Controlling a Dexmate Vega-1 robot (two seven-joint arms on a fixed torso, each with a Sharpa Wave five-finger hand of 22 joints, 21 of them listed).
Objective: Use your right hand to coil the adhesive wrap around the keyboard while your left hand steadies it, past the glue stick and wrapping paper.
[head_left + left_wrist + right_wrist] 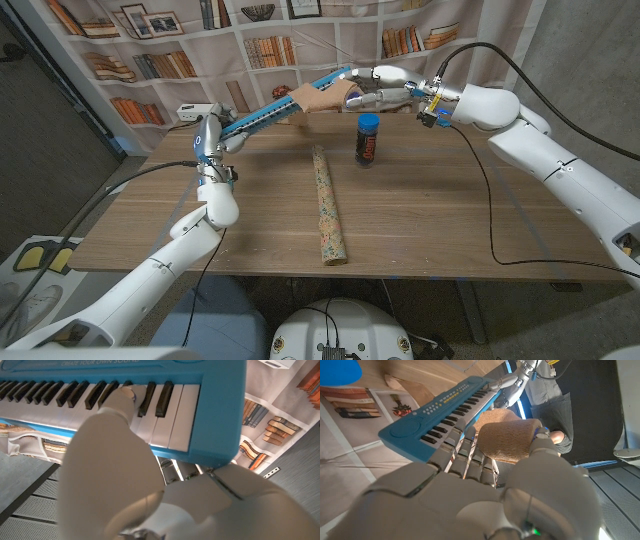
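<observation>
Above the table's far side: blue keyboard held in the air, slanting up to the right.
Left hand: grasps the keyboard's left end.
Right hand: clasps the tan adhesive wrap by the keyboard's right end.
Tabletop: glue stick upright, far centre; wrapping paper roll lying nearer.

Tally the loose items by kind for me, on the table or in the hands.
Keyboard: 1, gripped by the left hand
Wrap roll: 1, held by the right hand
Glue stick: 1, upright on the table
Wrapping paper roll: 1, lying on the table
Total: 4
</observation>
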